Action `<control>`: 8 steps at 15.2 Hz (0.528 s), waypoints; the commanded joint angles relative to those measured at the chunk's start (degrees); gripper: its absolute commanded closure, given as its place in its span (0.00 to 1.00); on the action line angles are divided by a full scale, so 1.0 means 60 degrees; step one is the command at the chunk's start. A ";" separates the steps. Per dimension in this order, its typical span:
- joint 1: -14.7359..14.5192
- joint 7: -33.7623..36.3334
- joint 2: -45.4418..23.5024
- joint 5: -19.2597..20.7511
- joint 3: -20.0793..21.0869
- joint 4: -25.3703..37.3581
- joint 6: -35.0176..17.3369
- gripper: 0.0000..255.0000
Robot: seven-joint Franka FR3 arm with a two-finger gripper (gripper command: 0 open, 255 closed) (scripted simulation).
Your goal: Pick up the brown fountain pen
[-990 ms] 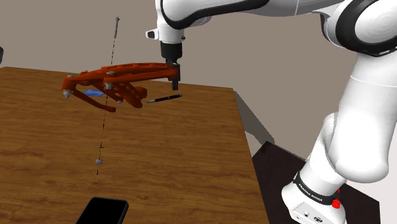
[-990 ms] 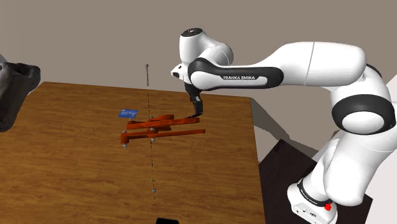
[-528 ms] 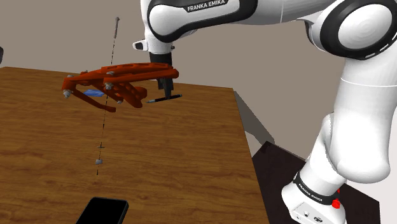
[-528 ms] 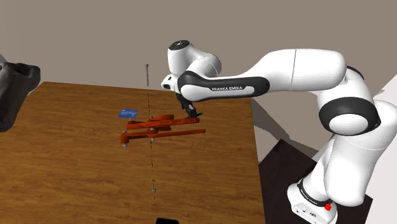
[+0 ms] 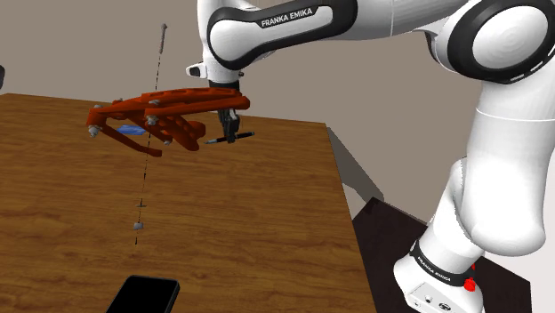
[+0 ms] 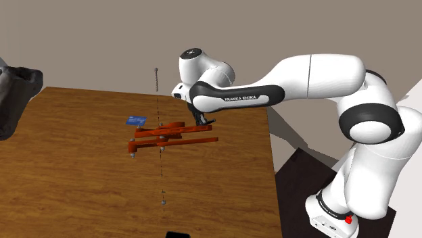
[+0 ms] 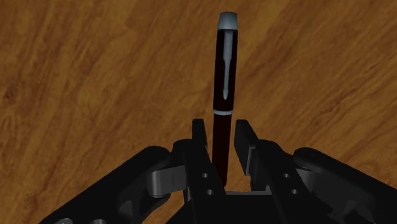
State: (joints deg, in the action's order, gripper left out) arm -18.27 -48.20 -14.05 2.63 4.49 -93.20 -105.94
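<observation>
A dark brown fountain pen [image 7: 224, 95] with a silver cap end and clip lies on the wooden table [image 5: 249, 222]. In the shoulder view the pen [image 5: 242, 135] shows as a thin dark stick near the table's far right part. My black gripper [image 5: 230, 136] points straight down onto it. In the wrist view the gripper [image 7: 221, 143] has its two fingers on either side of the pen's barrel near one end, and the capped end sticks out ahead of them. The pen still rests flat on the wood. In the second exterior view the gripper [image 6: 203, 122] stands behind the red frame.
A red jointed metal frame [image 5: 156, 117] hovers just beside the gripper, toward the shoulder view's left, over a small blue card [image 5: 132, 130]. A thin dotted rod [image 5: 149, 151] runs down past it. A black phone [image 5: 142, 295] lies at the near edge. A dark bulky object [image 6: 13, 94] stands at the second exterior view's left.
The hand swung toward the shoulder view's left and came down over the pen. In the last half second the fingers drew in toward its barrel. The pen has not moved.
</observation>
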 commanded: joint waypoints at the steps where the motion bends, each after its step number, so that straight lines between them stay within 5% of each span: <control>1: 0.0002 0.0009 -0.0075 0.0006 -0.0008 -0.0047 -0.0006 1.00; 8: 0.0009 -0.0004 -0.0041 0.0001 -0.0010 0.0020 0.0094 1.00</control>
State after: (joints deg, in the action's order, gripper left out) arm -18.23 -48.25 -14.00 2.60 4.47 -93.26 -105.94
